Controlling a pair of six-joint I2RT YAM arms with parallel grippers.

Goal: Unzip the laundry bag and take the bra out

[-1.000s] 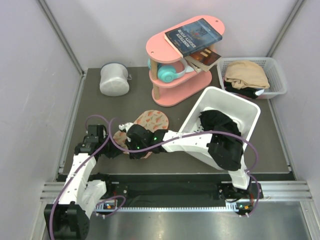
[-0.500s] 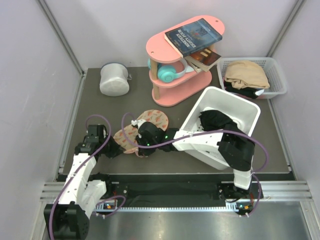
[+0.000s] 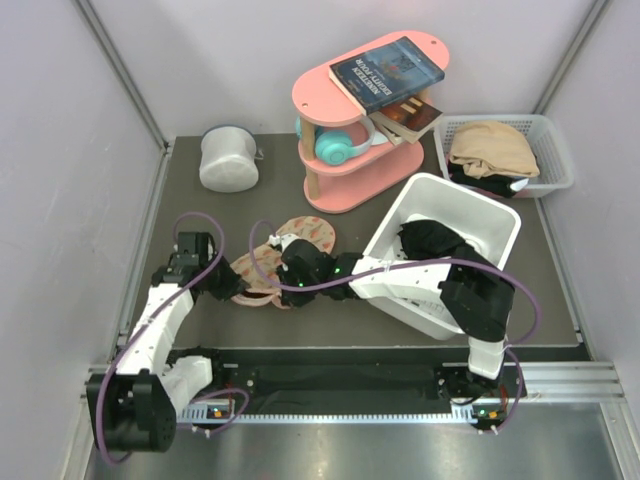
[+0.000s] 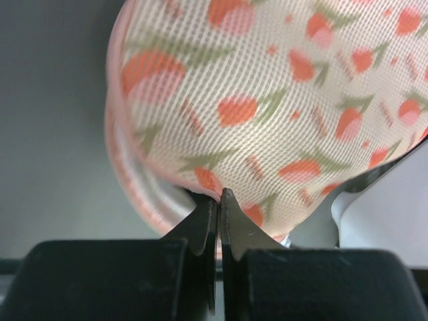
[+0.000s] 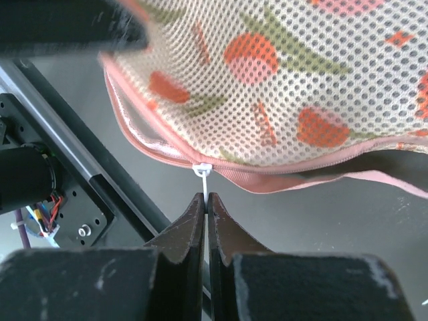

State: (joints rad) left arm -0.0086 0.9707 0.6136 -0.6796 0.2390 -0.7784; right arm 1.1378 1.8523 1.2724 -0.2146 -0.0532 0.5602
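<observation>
The bag [image 3: 312, 233] is held with its near part up off the worktop [image 3: 200, 220], near its front edge and between the two arms, with its printed mesh face up. It is gripped at both ends of its near lobe. The left gripper [image 4: 219, 200] is applied from the left: in the left wrist view its jaws are seen pressed together on the bag's pink-bound rim, with no gap between the tips. The right gripper [image 5: 204, 199] is applied from the right: in the right wrist view its jaws are seen closed on a white tie [image 5: 202, 172] that hangs from the zip [image 5: 287, 167] along the bag's edge. To the left of the tie the zip appears parted, with pale lining exposed; to the right it is shut. What is inside the bag cannot be made out through the mesh. A white bin [image 3: 470, 215] is tilted on the worktop just right of the bag, and black cloth [image 3: 435, 245] is held in it. A pink shelf [image 3: 350, 190] is placed behind the bag, with a book [image 3: 387, 73] on top. A basket [image 3: 555, 150] is set in the far right corner and a grey-white container [image 3: 229, 158] at the far left.
</observation>
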